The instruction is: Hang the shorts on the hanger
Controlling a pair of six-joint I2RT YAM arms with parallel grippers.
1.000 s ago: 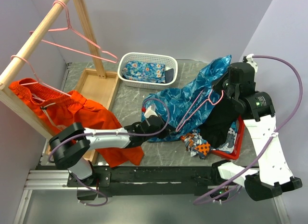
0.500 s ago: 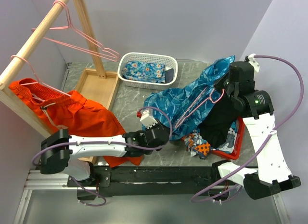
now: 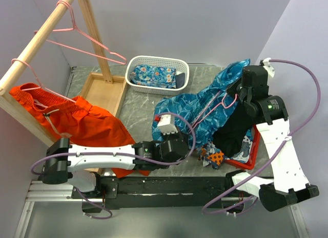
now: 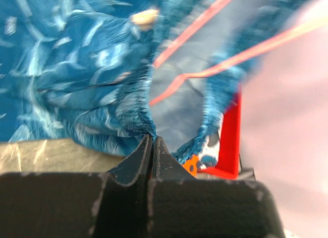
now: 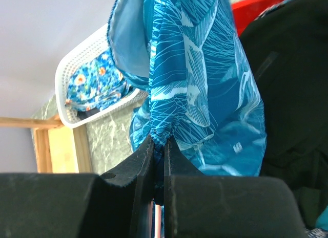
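The blue leaf-print shorts (image 3: 197, 106) hang stretched between both grippers over the table's right half. A pink wire hanger (image 3: 212, 106) runs through them, its hook by my right gripper (image 3: 237, 96). That gripper is shut on the bunched top edge of the shorts (image 5: 205, 69), with a pink wire low between its jaws (image 5: 159, 141). My left gripper (image 3: 190, 143) is shut on the lower hem of the shorts (image 4: 92, 69), its tips (image 4: 152, 138) pinching the fabric. The hanger's wires (image 4: 205, 74) cross behind the hem.
Orange shorts (image 3: 87, 123) hang from a pink hanger (image 3: 36, 79) on the wooden rack pole (image 3: 41, 33); another pink hanger (image 3: 92, 43) hangs higher. A white basket (image 3: 134, 64) holds flowered cloth. A wooden tray (image 3: 105, 92) lies left. A red tray (image 3: 251, 156) holds black cloth (image 3: 233, 130).
My left gripper has risen, keeping the shorts' hem. The right gripper has stayed almost in place, holding the shorts' top.
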